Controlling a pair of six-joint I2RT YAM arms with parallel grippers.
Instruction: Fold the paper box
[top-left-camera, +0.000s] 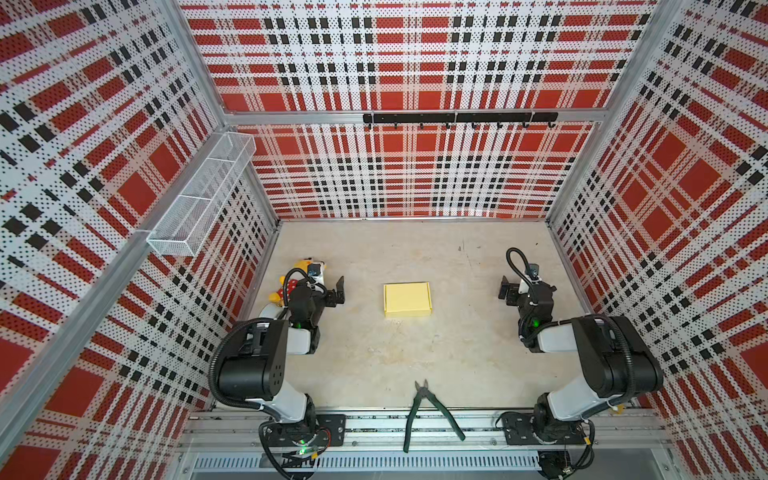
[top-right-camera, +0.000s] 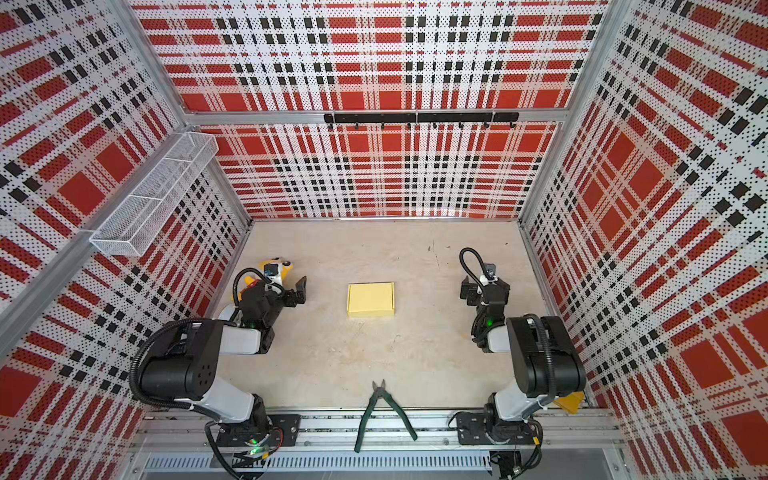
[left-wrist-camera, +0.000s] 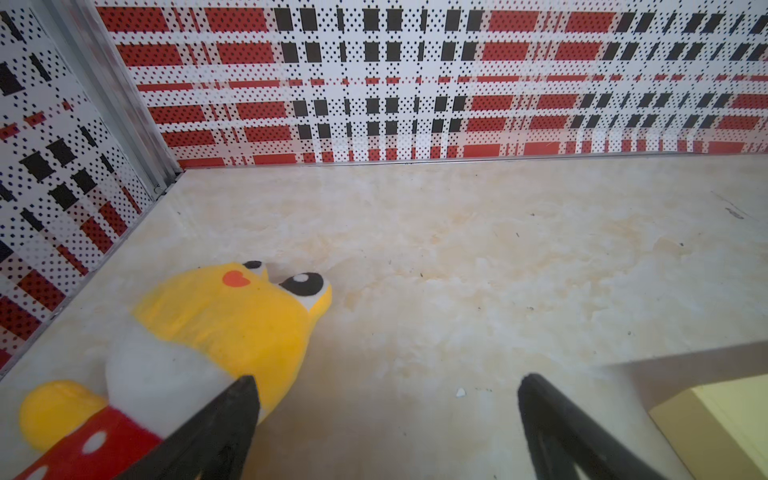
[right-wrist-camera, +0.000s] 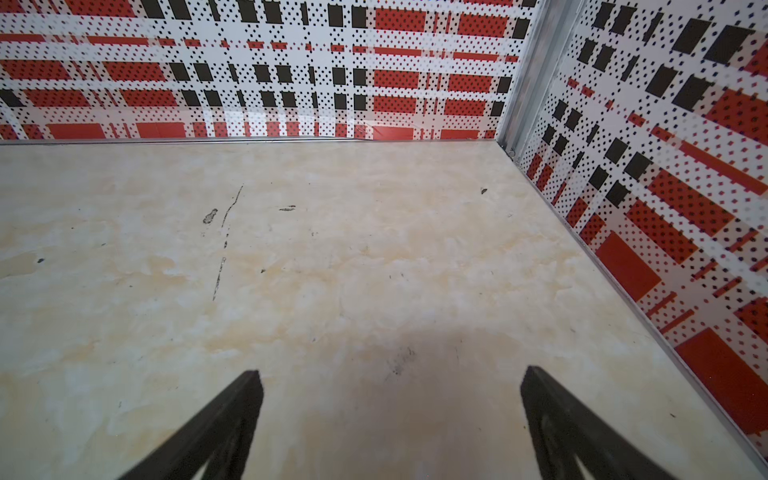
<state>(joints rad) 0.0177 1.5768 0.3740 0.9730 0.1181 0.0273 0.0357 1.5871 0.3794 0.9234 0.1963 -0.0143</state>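
The paper box (top-left-camera: 407, 299) (top-right-camera: 370, 299) is pale yellow and lies in the middle of the table as a shallow closed rectangle. One corner of it shows in the left wrist view (left-wrist-camera: 723, 428). My left gripper (top-left-camera: 337, 293) (top-right-camera: 300, 292) (left-wrist-camera: 386, 382) hovers open to the left of the box, with only bare table between its fingers. Over on the box's right side, well apart from it, my right gripper (top-left-camera: 505, 292) (top-right-camera: 466, 291) (right-wrist-camera: 390, 376) stands open above bare table. The box is out of the right wrist view.
A yellow plush toy (top-left-camera: 307, 266) (left-wrist-camera: 232, 316) with a red spotted part lies by the left wall beneath the left arm. Green-handled pliers (top-left-camera: 428, 411) (top-right-camera: 384, 409) lie across the front rail. A white mesh basket (top-left-camera: 199, 195) hangs on the left wall. A hook rail (top-left-camera: 459, 118) is mounted on the back wall.
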